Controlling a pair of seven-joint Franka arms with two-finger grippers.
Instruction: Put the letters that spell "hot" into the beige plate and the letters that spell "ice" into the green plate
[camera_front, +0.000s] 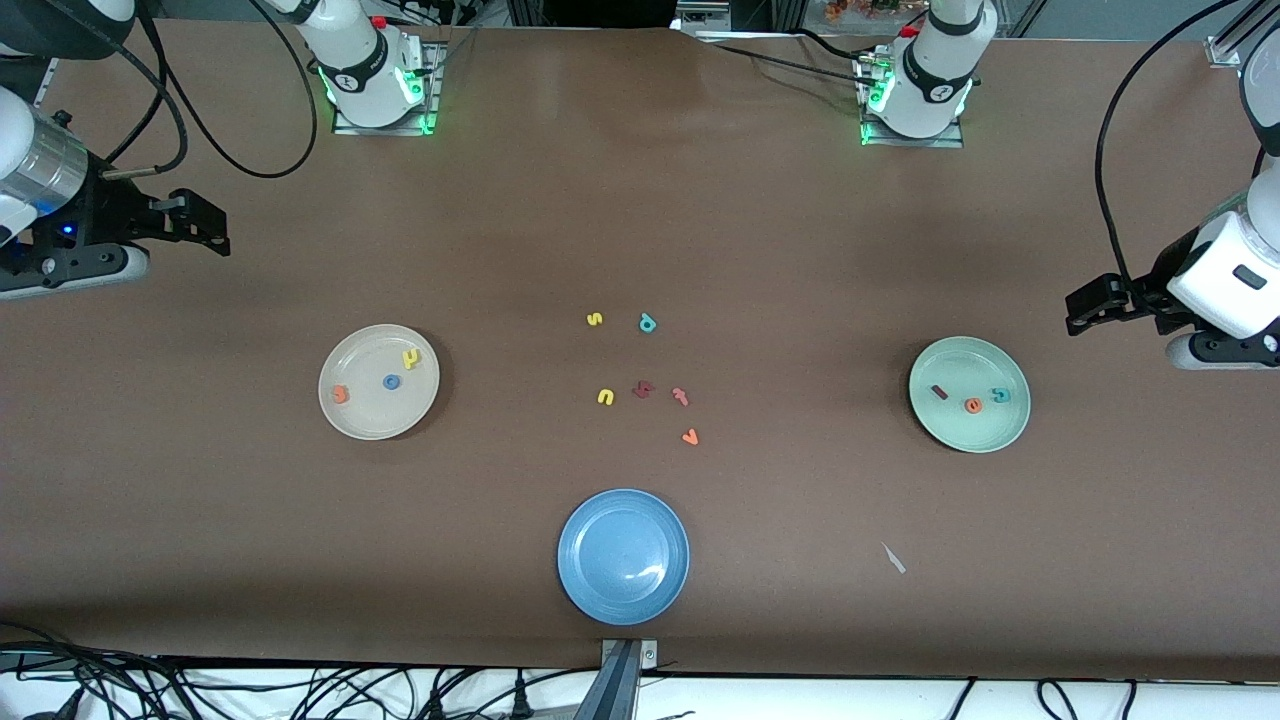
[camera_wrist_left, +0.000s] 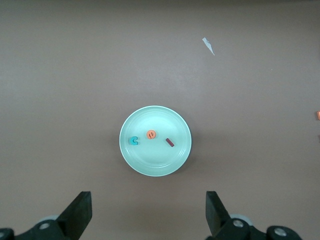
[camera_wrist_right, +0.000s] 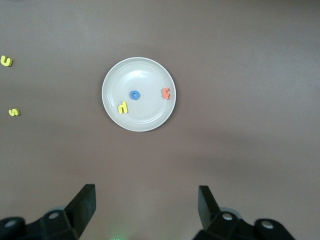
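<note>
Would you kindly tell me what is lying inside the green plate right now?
In the green plate lie three letters, apart: maroon i, orange e, teal c. Nothing covers them; what is under the plate cannot be seen.

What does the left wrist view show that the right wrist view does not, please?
Only the left wrist view: the green plate holding the teal c, orange e and maroon i, plus a pale scrap on the table and the open left tool.

Only the right wrist view: the beige plate holding the yellow h, blue o and orange t, two loose yellow letters, and the open right tool.

Both: the brown table.
</note>
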